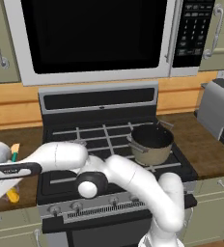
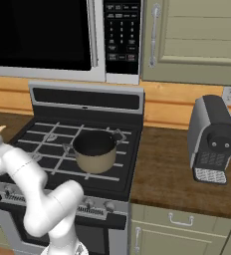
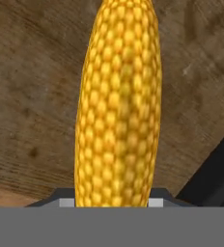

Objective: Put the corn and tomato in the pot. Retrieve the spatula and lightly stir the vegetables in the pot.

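Corn (image 3: pixel 118 101): right under the end effector, on the surface left of the stove.
Pot (image 1: pixel 151 143): empty on the stove.
End effector: grip unclear.
Progress: nothing delivered yet.

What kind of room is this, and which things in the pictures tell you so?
It is a kitchen, a rendered one. A gas stove with a pot on its burners stands under a microwave, and a wooden counter with cabinets holds a coffee machine. The hand view shows corn lying on wood.
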